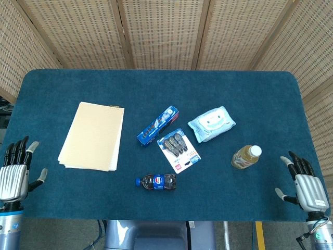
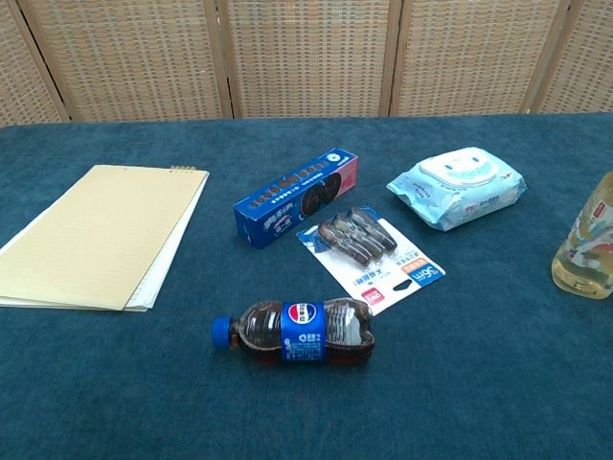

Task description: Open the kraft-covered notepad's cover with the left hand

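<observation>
Bare cloth between left hand (image 1: pixel 14 169) and notepad (image 1: pixel 92 135).

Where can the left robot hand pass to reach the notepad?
Bare cloth lies between the left robot hand and the notepad, also along its near edge. Crowded right of it: cookie box, cola bottle.

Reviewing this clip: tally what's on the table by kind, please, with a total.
Notepads: 1, the kraft-covered notepad
Bottles: 2, the cola bottle lying down, the yellow drink bottle upright
Snack boxes: 1, the blue cookie box
Wipes packs: 1, the wet wipes pack
Carded packs: 1, the blister card
Total: 6
</observation>
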`<state>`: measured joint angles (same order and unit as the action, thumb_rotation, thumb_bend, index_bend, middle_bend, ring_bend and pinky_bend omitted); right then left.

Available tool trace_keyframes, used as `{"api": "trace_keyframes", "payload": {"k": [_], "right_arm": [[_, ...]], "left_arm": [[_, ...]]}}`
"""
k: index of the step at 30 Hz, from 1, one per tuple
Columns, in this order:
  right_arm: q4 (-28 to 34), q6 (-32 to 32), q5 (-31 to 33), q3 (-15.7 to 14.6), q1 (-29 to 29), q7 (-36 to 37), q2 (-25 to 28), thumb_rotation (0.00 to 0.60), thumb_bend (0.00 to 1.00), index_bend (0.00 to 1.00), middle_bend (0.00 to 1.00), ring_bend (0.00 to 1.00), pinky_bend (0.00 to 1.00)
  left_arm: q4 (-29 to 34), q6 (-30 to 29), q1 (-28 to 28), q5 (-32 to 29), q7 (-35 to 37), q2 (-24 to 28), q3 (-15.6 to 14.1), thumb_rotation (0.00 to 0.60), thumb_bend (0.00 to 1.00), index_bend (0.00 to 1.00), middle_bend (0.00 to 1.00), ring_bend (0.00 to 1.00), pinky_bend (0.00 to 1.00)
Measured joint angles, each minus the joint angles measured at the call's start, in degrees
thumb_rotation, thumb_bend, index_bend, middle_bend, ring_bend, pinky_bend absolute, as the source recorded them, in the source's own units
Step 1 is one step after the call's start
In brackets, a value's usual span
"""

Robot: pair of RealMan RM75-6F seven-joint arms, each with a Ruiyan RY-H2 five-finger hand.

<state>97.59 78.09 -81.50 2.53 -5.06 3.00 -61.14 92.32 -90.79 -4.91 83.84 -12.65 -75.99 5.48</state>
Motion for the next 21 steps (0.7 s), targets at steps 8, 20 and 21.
{"api": "trace_keyframes", "payload": {"k": [8,20,21], "right_arm": [[0.0,0.1,0.0,0.0,0.1,0.1,0.1,0.600,0.26,0.11,0.00,0.00,0.00],[0.1,0.0,0.2,0.0,0.0,-0.4,0.0,0.600,0.26,0.11,0.00,0.00,0.00],[0.1,0.0,0.2,0.0,0.0,-0.4,0.0,0.600,0.26,0.11,0.00,0.00,0.00]], "left_arm": [[0.1,0.0,0.0,0.1,-0.1,-0.1,0.0,0.600,0.33,0.10,0.00,0.00,0.00],[-0.3,0.3,-0.1,0.2,0.2,-0.1,0.0,0.600,0.33,0.10,0.00,0.00,0.00],[-0.4,0.4,-0.1,0.1,0.1,-0.2,0.0,0.600,0.33,0.10,0.00,0.00,0.00]]}}
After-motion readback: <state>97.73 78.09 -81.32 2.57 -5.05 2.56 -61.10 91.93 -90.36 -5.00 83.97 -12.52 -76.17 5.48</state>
